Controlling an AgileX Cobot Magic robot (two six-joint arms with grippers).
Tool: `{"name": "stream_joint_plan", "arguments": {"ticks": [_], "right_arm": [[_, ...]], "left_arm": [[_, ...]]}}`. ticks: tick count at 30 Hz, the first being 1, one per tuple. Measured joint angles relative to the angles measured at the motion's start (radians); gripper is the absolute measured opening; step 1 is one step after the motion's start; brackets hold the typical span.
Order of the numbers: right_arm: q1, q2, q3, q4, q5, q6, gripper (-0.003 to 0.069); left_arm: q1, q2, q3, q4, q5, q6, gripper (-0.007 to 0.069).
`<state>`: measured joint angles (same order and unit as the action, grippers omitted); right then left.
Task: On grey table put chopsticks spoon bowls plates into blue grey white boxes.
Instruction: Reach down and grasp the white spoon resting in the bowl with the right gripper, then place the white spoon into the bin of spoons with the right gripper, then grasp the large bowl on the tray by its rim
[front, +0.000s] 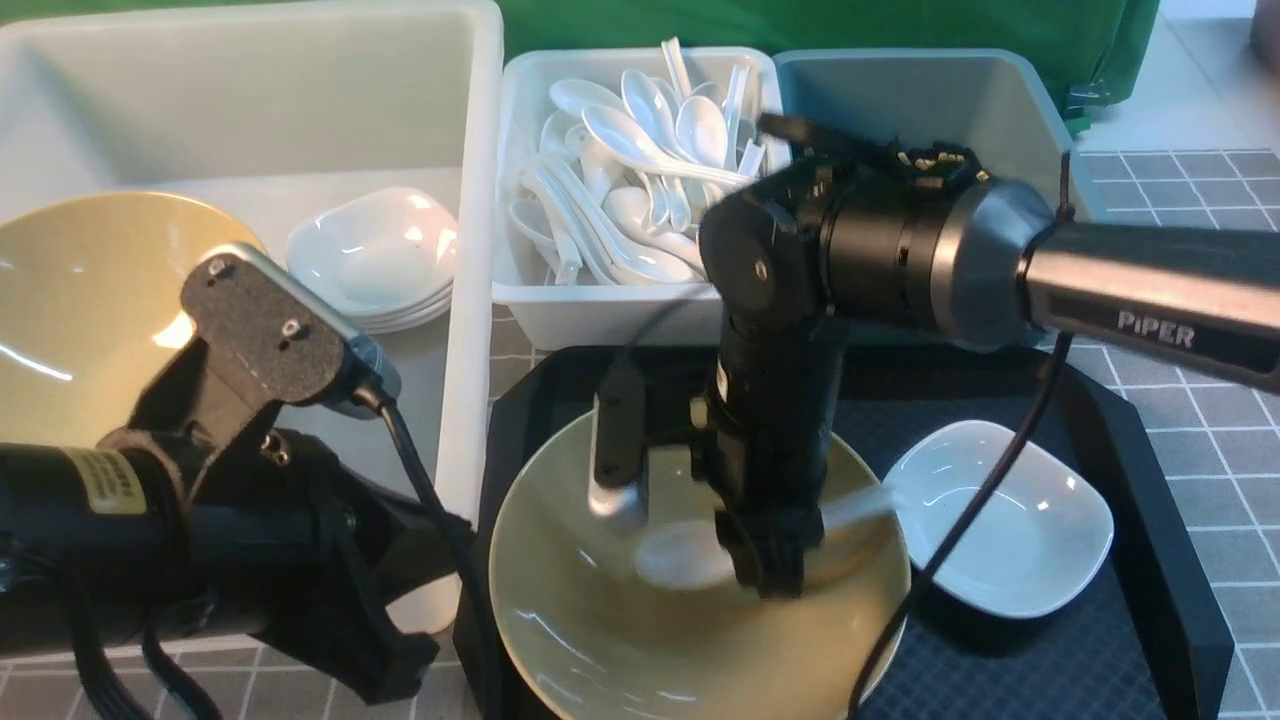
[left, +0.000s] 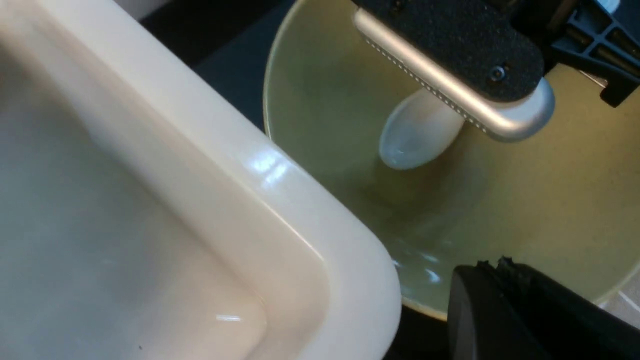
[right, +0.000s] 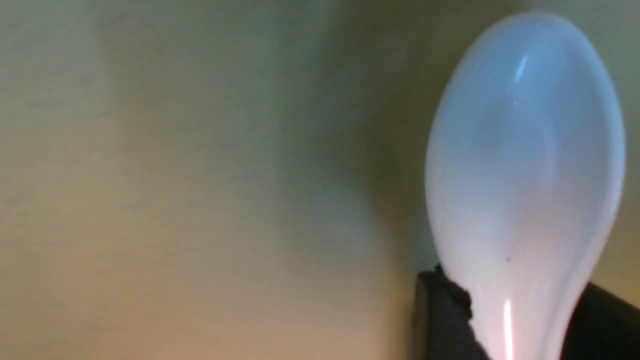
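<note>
My right gripper (front: 768, 575) reaches down into a yellow bowl (front: 600, 630) on the black tray and is shut on the neck of a white spoon (front: 685, 555). In the right wrist view the spoon (right: 525, 150) lies between the black fingers (right: 440, 315) over the bowl's floor (right: 150, 200). My left gripper (left: 492, 264) is shut and empty, just left of the same bowl (left: 500, 210), beside the big white tub's corner (left: 280, 200). The spoon's scoop (left: 415, 135) shows there too. A white plate (front: 1010, 520) lies on the tray. Chopsticks show in the blue bin.
The big white tub (front: 470, 300) holds another yellow bowl (front: 80, 300) and stacked white plates (front: 375, 255). A white bin (front: 600, 315) holds several spoons. A blue bin (front: 930, 100) stands behind my right arm. The black tray (front: 1150, 600) sits on the grey table (front: 1200, 400).
</note>
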<state>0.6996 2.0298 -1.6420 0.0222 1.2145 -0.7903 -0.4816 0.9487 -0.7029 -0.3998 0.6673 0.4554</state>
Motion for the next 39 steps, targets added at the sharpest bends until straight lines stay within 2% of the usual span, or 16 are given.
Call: {"name": "stream_joint_plan", "arguments": {"ticks": [3,7,11,17,23,25,26,29,30,31,32,35,39], "right_arm": [[-0.005,-0.003,-0.117,-0.076,0.003,0.024,0.0286],[-0.040,-0.009,-0.274,-0.105,-0.072,0.079,0.0286],[-0.093,-0.002,-0.371,-0.117,-0.321,0.281,0.0286],[-0.173,0.066,-0.395,-0.120,-0.670,0.613,0.0286],[-0.215,0.158,-0.395,-0.121,-0.848,0.759,0.0286],[-0.219,0.181,-0.395,-0.121,-0.887,0.790,0.0330],[-0.219,0.183,-0.395,-0.121,-0.889,0.790,0.0344],[-0.219,0.179,-0.397,-0.121,-0.869,0.790,0.0507],[-0.219,0.174,-0.398,-0.121,-0.851,0.790,0.0524],[-0.219,0.169,-0.406,-0.121,-0.829,0.790,0.0555],[-0.219,0.154,-0.423,-0.121,-0.754,0.790,0.0596],[-0.219,0.108,-0.479,-0.121,-0.590,0.790,0.0629],[-0.219,0.017,-0.571,-0.121,-0.301,0.747,0.0595]], "left_arm": [[0.000,0.000,0.000,0.000,-0.033,0.002,-0.0008],[0.000,0.000,0.000,0.000,-0.102,0.002,-0.0008],[0.000,0.000,0.000,-0.001,-0.196,0.002,-0.0008],[0.000,0.013,0.000,-0.004,-0.260,0.002,-0.0008],[0.000,0.044,0.000,-0.007,-0.252,0.001,-0.0008],[0.000,0.056,-0.002,-0.009,-0.235,-0.003,-0.0008],[0.000,0.057,-0.002,-0.009,-0.230,-0.004,-0.0008],[0.000,0.086,-0.075,-0.008,-0.121,-0.007,-0.0008],[0.000,0.094,-0.104,-0.004,-0.086,-0.007,-0.0008],[0.000,0.096,-0.112,-0.003,-0.076,-0.007,-0.0008],[0.000,0.115,-0.182,0.011,0.000,-0.007,-0.0008],[0.000,0.160,-0.317,0.044,0.129,-0.007,-0.0008],[0.000,0.232,-0.463,0.072,0.219,-0.019,-0.0008]]}}
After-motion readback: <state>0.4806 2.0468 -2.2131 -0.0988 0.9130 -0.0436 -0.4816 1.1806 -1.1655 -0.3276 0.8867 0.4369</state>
